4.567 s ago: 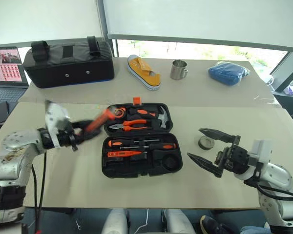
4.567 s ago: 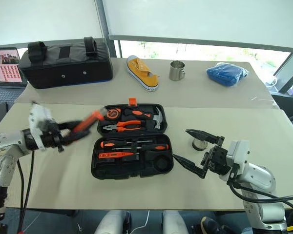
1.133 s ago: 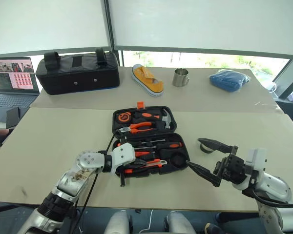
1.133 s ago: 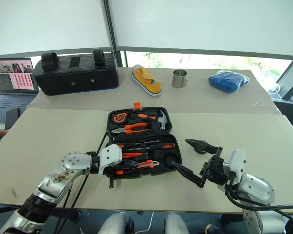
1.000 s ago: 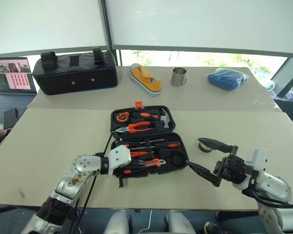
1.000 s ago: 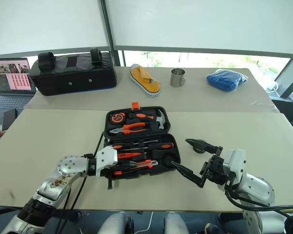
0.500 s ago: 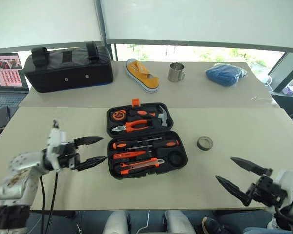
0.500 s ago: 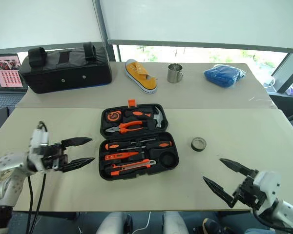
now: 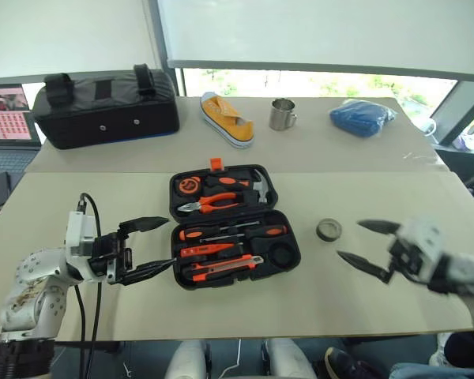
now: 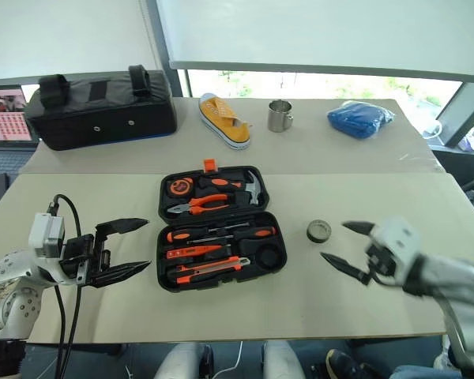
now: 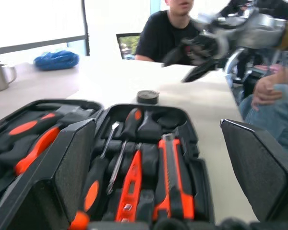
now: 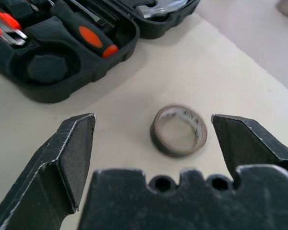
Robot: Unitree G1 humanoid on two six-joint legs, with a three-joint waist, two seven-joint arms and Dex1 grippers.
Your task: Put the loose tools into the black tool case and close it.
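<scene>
The black tool case (image 9: 176,278) lies open at the table's middle. Its near half holds two screwdrivers (image 9: 231,233), the orange tester (image 9: 205,249) and the utility knife (image 9: 225,267); a round recess (image 9: 283,256) at its right end is empty. The dark tape roll (image 9: 328,230) sits on the table just right of the case. My right gripper (image 9: 349,240) is open, close to the right of the roll, which lies just ahead of its fingers (image 12: 69,153) in the right wrist view. My left gripper (image 9: 169,243) is open and empty at the case's left edge.
Along the far side stand a black fabric bag (image 9: 103,106), a yellow shoe (image 9: 227,118), a steel mug (image 9: 281,114) and a blue bundle (image 9: 362,118). A laptop (image 9: 8,110) is at the far left. A person in a black shirt (image 11: 168,33) sits beyond the table.
My left gripper let go of the utility knife in the case, opened and drew back to the left. My right gripper swung away, then came forward to the tape roll. The camera shifted.
</scene>
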